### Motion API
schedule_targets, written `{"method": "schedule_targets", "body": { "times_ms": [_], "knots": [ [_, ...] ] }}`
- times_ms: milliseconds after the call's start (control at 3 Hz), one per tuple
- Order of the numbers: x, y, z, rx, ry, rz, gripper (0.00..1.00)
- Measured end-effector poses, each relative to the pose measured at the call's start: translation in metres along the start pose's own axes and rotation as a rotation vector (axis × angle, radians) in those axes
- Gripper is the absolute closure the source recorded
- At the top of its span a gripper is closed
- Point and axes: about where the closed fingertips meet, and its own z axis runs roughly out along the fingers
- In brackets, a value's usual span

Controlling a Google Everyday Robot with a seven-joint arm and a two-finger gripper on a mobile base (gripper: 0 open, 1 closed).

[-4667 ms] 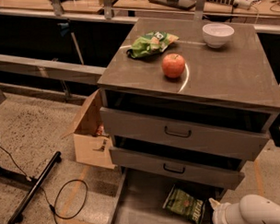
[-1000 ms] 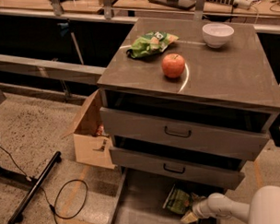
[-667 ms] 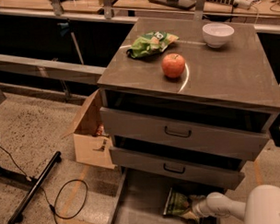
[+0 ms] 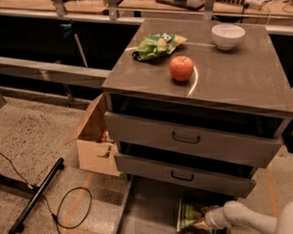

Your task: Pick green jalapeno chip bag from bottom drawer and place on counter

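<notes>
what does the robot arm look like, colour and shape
The arm is off-white, smooth and tubular, with a rounded joint and a thicker segment at the lower right corner. No cables or markings show. The gripper is at the chip bag in the bottom drawer.

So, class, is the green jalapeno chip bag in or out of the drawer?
In. The bag is tipped up in the bottom drawer, the gripper at its edge.

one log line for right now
phase: pick | gripper: in bottom drawer, at green jalapeno chip bag | bag: tipped up in drawer | counter: not yet placed
</notes>
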Motion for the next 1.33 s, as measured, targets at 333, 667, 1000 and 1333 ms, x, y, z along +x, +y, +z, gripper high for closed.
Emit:
{"method": "schedule_targets", "body": {
  "times_ms": [333, 667, 1000, 1333],
  "knots": [
    [-0.012, 0.010, -0.048, -0.059, -0.079, -0.010, 1.00],
    [-0.022, 0.026, -0.089, -0.142, -0.161, -0.037, 1.00],
    [-0.041, 0.045, -0.133, -0.211, -0.267, -0.080, 1.00],
    [-0.067, 0.049, -0.171, -0.234, -0.401, -0.098, 1.00]
  ]
}}
